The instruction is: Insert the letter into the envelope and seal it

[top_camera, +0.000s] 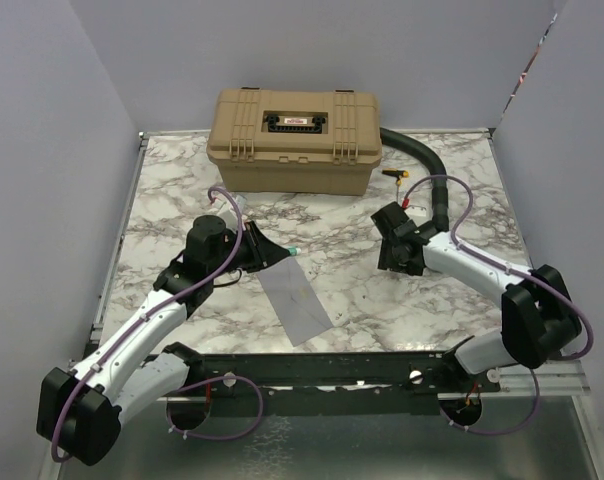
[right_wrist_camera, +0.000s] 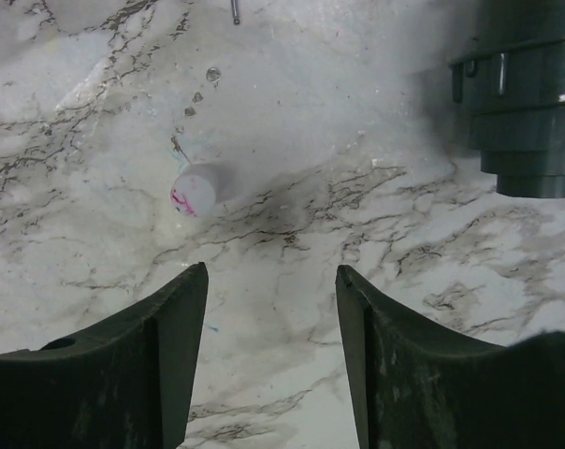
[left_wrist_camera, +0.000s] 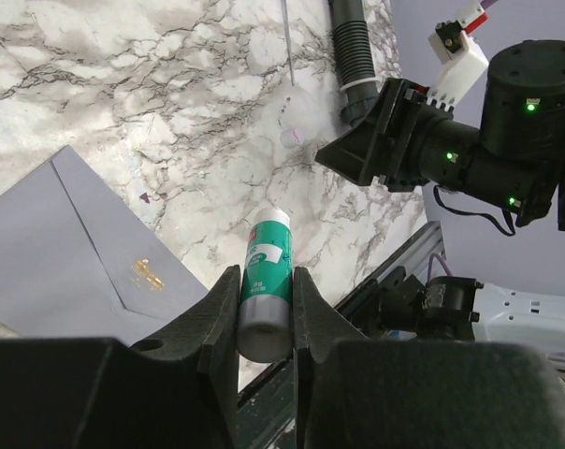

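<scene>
Envelope [left_wrist_camera: 67,253] lies flat on the marble, just beside your left claw [left_wrist_camera: 265,290], which pinches a green glue stick [left_wrist_camera: 268,248] by its base. The letter is not visible; I judge it may be inside. To seal well, lower the stick tip to the flap edge and press lightly, so the paper does not slide. Your right claw [right_wrist_camera: 271,281] is spread and empty, with a small white cap [right_wrist_camera: 196,190] just ahead. The marble table [top_camera: 382,300] looks smooth. A tan case [top_camera: 294,140] and a black hose [top_camera: 422,160] stand beyond the claws, with grey walls around.
</scene>
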`<state>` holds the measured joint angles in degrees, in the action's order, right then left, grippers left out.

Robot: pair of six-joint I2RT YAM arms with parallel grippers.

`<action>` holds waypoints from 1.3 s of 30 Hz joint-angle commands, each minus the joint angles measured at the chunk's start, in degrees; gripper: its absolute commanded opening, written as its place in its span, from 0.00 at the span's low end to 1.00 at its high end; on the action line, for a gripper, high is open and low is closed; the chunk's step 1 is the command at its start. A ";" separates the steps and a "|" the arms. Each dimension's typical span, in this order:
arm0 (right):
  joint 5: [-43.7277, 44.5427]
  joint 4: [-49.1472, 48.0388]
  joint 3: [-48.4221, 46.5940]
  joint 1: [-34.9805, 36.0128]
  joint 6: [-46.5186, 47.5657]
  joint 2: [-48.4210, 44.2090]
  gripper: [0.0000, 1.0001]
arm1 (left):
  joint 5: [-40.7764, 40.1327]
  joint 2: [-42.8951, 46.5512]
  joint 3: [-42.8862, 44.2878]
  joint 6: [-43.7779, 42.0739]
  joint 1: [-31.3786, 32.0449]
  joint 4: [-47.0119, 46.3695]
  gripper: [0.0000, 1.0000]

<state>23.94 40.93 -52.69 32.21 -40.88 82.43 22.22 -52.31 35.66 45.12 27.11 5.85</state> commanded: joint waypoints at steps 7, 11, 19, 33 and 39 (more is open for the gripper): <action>-4.73 -10.61 0.40 -2.42 5.80 6.50 0.61 | -0.69 -0.77 -0.33 -1.35 -0.13 -0.30 0.00; -5.42 -12.58 0.00 -3.56 6.77 8.57 0.61 | -0.61 -1.03 -0.45 -1.35 -0.13 -0.29 0.00; -6.71 -14.05 -1.64 -4.23 9.09 11.48 0.38 | -0.51 -1.21 -0.55 -1.27 -0.13 -0.23 0.00; -6.20 -13.34 -2.58 -4.65 10.03 12.30 0.43 | -0.16 -1.54 -0.76 -1.35 -0.13 -0.24 0.00; -5.83 -14.65 -2.82 -4.70 11.54 11.65 0.39 | -0.48 -1.56 -0.95 -1.78 -0.12 -0.38 0.00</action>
<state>17.65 27.83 -54.02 27.99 -30.98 94.06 22.24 -53.80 35.42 44.66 27.11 5.89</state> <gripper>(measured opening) 0.399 0.214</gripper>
